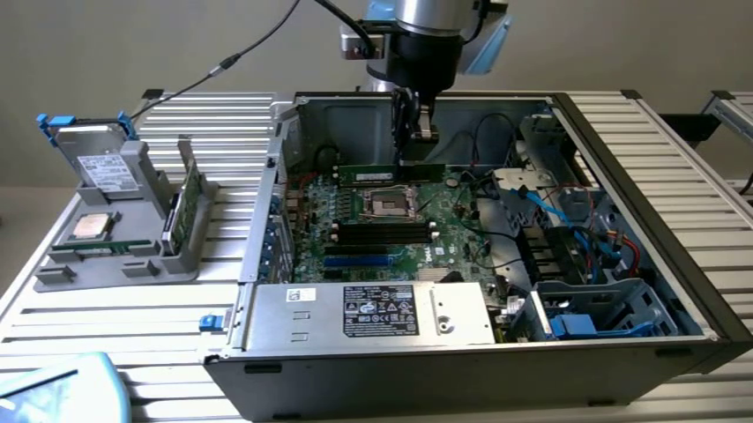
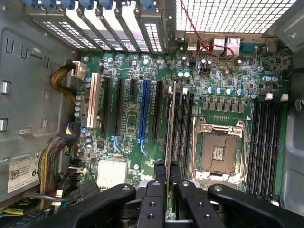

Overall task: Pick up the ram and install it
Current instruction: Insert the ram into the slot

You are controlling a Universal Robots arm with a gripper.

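One ram [image 1: 370, 173]: was held edgewise over the motherboard [image 1: 453, 233].
One gripper [image 1: 414, 145]: was closed narrowly on its top edge.

The ram [image 1: 391, 171] hangs above the motherboard [image 1: 453, 201].

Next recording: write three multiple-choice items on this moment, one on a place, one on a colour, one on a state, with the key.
1. Where is the ram?
A. outside the case
B. in the gripper, inside the case, above the motherboard
C. under the motherboard

2. What colour is the ram's board?
A. red
B. green
C. blue

3. How is the processor socket?
A. empty and uncovered
B. filled
C. covered over

Key:
1 B: the gripper is clamped on the stick over the board.
2 B: the stick is green with black chips.
3 A: bare contacts show inside its metal frame.
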